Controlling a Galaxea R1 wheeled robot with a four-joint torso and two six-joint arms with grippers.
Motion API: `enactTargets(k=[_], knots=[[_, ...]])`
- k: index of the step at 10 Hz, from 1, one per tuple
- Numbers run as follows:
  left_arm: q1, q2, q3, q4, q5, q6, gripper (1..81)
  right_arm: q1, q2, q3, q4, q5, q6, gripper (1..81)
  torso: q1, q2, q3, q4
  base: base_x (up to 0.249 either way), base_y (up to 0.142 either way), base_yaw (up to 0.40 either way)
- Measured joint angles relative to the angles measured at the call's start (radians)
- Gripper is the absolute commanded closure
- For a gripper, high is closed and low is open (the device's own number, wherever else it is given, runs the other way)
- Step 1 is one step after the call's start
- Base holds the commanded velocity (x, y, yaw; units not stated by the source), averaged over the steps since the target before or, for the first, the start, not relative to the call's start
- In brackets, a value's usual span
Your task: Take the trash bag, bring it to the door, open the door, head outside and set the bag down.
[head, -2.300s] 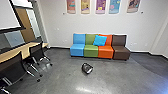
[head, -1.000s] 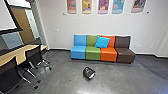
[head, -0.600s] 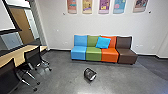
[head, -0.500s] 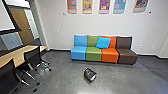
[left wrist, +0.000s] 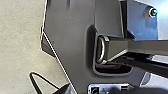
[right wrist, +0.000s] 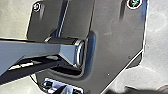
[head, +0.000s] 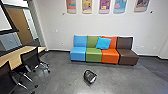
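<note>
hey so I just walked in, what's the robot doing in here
The black trash bag lies on the smooth grey floor, in front of a row of blue, green, orange and brown seats. Nothing is touching it but the floor, so it has not been picked up yet.

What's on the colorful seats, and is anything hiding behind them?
A blue pillow leans against the backs of the colorful seats. Behind, the pale wall shows above them; whatever is lower down is covered, so I can't tell.
</note>
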Motion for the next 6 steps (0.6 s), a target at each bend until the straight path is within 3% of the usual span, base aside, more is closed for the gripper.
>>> enactTargets(k=[6], knots=[[0.000, 0.000, 0.000, 0.000, 0.000, 0.000, 1.0, 0.000, 0.000, 0.000, 0.000, 0.000, 0.000, 1.0, 0.000, 0.000, 0.000, 0.000, 0.125, 0.000, 0.000]])
